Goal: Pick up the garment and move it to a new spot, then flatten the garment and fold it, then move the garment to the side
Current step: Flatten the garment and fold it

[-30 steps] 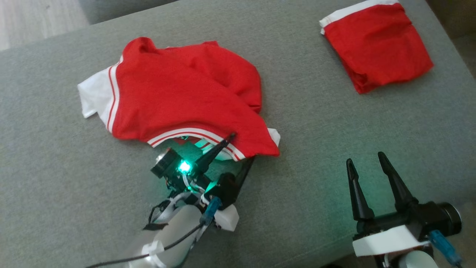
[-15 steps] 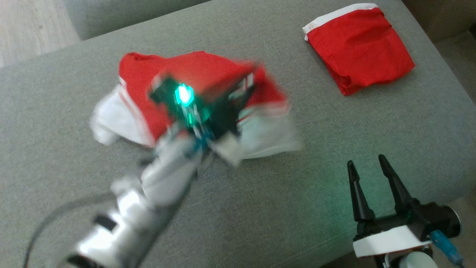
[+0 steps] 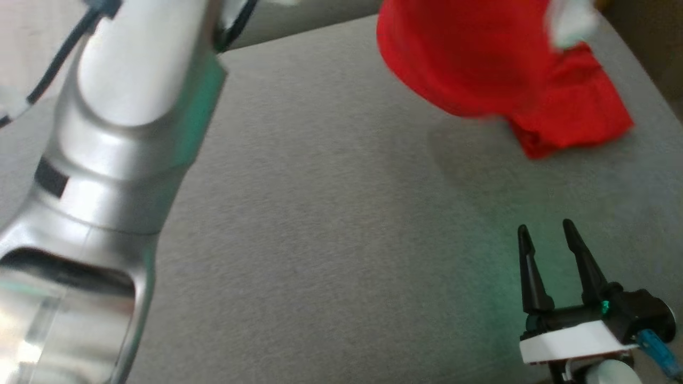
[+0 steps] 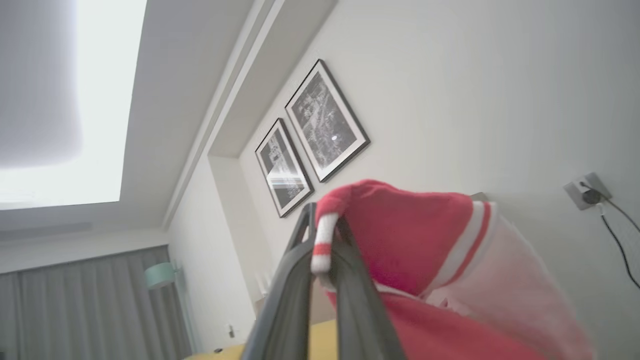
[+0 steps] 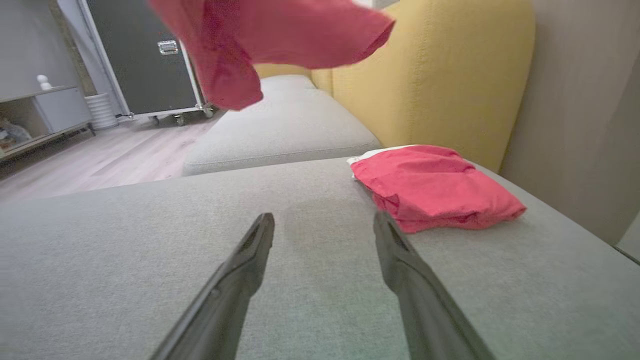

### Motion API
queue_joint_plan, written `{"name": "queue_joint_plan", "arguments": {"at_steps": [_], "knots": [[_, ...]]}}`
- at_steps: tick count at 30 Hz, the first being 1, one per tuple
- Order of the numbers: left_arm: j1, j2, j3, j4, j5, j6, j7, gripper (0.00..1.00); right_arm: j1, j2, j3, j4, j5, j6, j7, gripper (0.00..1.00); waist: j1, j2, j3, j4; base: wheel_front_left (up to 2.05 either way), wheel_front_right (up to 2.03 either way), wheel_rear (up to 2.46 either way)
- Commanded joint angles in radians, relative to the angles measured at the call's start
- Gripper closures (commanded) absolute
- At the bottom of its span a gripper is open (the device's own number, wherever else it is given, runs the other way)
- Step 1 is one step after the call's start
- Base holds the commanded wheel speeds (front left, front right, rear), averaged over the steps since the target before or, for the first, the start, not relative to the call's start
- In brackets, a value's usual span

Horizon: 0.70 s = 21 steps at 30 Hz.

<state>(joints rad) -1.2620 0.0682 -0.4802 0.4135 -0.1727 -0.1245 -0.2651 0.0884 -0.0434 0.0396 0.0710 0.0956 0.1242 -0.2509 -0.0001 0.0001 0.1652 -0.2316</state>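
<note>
Because the garment (image 4: 400, 235) must travel to a new spot, the left gripper (image 4: 324, 220) is pinched tight on its striped hem, holding it high above the sofa (image 3: 331, 213); the right gripper (image 3: 547, 240) sits low, jaws spread and empty.

The garment (image 3: 453, 64) is matt cloth, the cushion (image 3: 331, 224) coarse-woven fabric, the forearm (image 3: 133, 69) glossy and smooth.

Soft, even daylight, nothing harsh. Head view's pretty smeary: the forearm (image 3: 122, 106) up close is out of focus and the garment (image 3: 469, 58) is motion-blurred. Green glow on the sofa (image 3: 331, 224) just ahead of the right gripper (image 3: 545, 226), faint shadow beyond that. Up-left of the left gripper (image 4: 325, 215) there's a blown-out patch (image 4: 100, 100), maybe a ceiling light. Right wrist view's sharpest.
</note>
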Motion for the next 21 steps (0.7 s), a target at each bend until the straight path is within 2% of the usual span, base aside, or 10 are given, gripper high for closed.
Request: {"name": "queue_joint_plan", "arguments": {"at_steps": [1, 6, 12, 15, 19, 20, 21], "knots": [[0.049, 0.066, 0.037, -0.012, -0.019, -0.003, 0.003, 1.00, -0.015, -0.007, 0.017, -0.039, 0.001, 0.007, -0.011, 0.00, 0.0001, -0.0001, -0.018, 0.049, 0.00, 0.00, 0.00], [0.349, 0.128, 0.062, -0.030, -0.084, -0.005, 0.003, 1.00, -0.006, -0.007, 0.000, -0.047, -0.013, 0.007, -0.011, 0.00, 0.0001, -0.0001, -0.007, 0.111, 0.00, 0.00, 0.00], [0.736, 0.192, 0.195, -0.032, -0.131, 0.017, 0.003, 1.00, -0.006, -0.007, -0.018, -0.049, -0.044, 0.007, -0.011, 0.00, 0.0001, -0.0001, 0.039, 0.164, 0.00, 0.00, 0.00], [0.830, 0.202, 0.261, -0.022, -0.133, 0.014, 0.003, 1.00, -0.014, -0.007, -0.018, -0.047, -0.058, 0.007, -0.011, 0.00, 0.0001, -0.0001, 0.059, 0.180, 0.00, 0.00, 0.00], [0.890, 0.194, 0.301, -0.022, -0.111, 0.005, 0.003, 1.00, -0.020, -0.007, -0.026, -0.043, -0.070, 0.007, -0.011, 0.00, 0.0001, -0.0001, 0.068, 0.199, 0.00, 0.00, 0.00], [0.903, 0.186, 0.313, -0.024, -0.107, 0.004, 0.003, 0.93, -0.019, -0.007, -0.027, -0.041, -0.072, 0.007, -0.011, 0.00, 0.0001, -0.0001, 0.065, 0.204, 0.00, 0.00, 0.00], [0.917, 0.178, 0.326, -0.024, -0.100, 0.005, 0.003, 0.00, -0.016, -0.007, -0.028, -0.039, -0.074, 0.007, -0.011, 0.00, 0.0001, -0.0001, 0.061, 0.209, 0.00, 0.00, 0.00]]}}
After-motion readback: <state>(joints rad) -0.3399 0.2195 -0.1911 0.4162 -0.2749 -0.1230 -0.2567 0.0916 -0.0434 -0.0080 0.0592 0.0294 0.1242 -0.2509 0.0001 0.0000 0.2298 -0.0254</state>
